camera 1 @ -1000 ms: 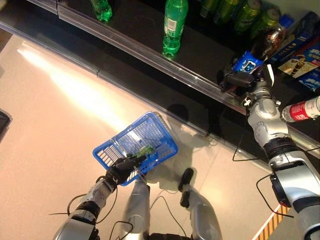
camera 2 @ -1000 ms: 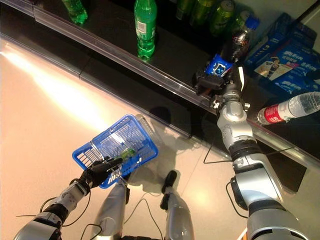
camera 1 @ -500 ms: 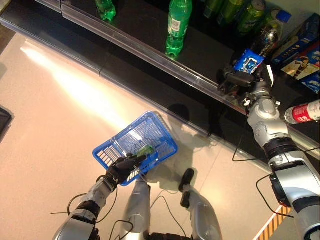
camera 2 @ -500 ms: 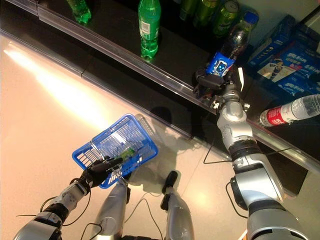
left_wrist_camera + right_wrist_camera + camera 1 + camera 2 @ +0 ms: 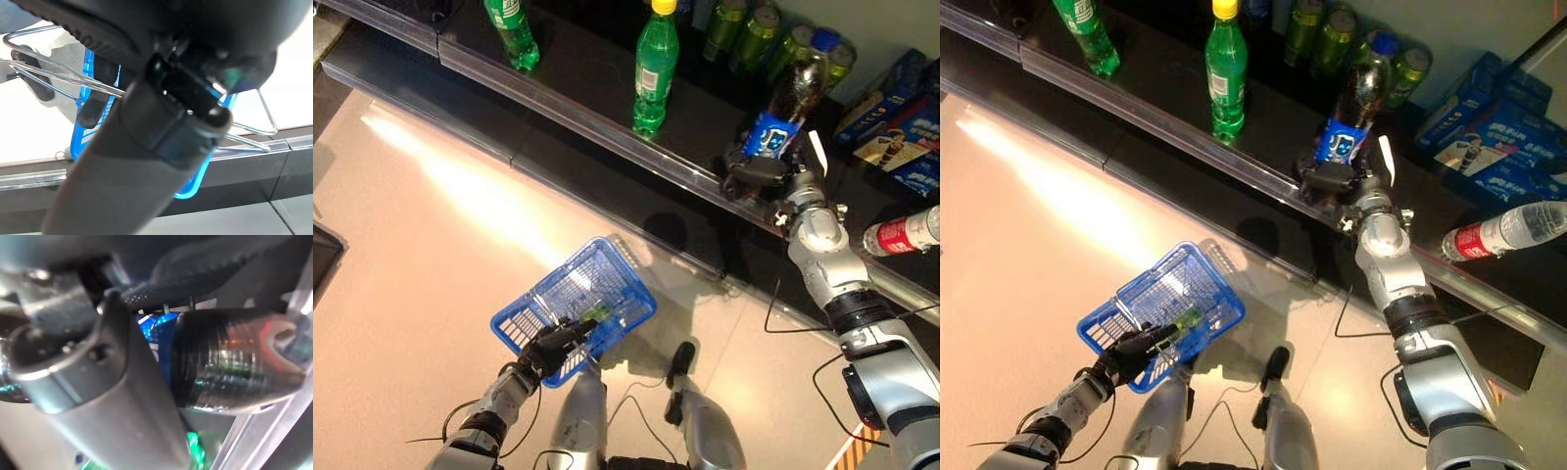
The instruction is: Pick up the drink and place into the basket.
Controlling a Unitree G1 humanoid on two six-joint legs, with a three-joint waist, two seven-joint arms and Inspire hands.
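Dark cola showed through the clear plastic of the drink (image 5: pixel 788 103), a bottle with a blue cap and a blue label, tilted in the upper right of the head views. The right robot hand (image 5: pixel 762 174) had its fingers curled round the bottle's lower part at the front edge of the black shelf (image 5: pixel 578 69), and the right wrist view showed the ribbed base pressed close against the hand.

A clear plastic rail (image 5: pixel 607 139) ran along the shelf's front edge, slanting from the upper left down to the right. Behind it stood two green plastic bottles (image 5: pixel 652 70), well apart, with open glossy shelf between them, and a cluster of green cans (image 5: pixel 1324 34) near the top edge, just behind the drink. A clear water bottle (image 5: pixel 1500 233) with a red label stood upright at the right edge, near blue boxes (image 5: pixel 1498 137).

Below the shelf, the pale glossy floor (image 5: pixel 421 245) lay open across the left half of the frame. The blue basket (image 5: pixel 578 299), a rectangular plastic lattice, hung over it in the lower centre, well apart from the drink. Something green (image 5: pixel 597 313) lay inside it. The left robot hand (image 5: pixel 551 348) was closed on the thin wire handle (image 5: pixel 58 78) at the basket's near rim.
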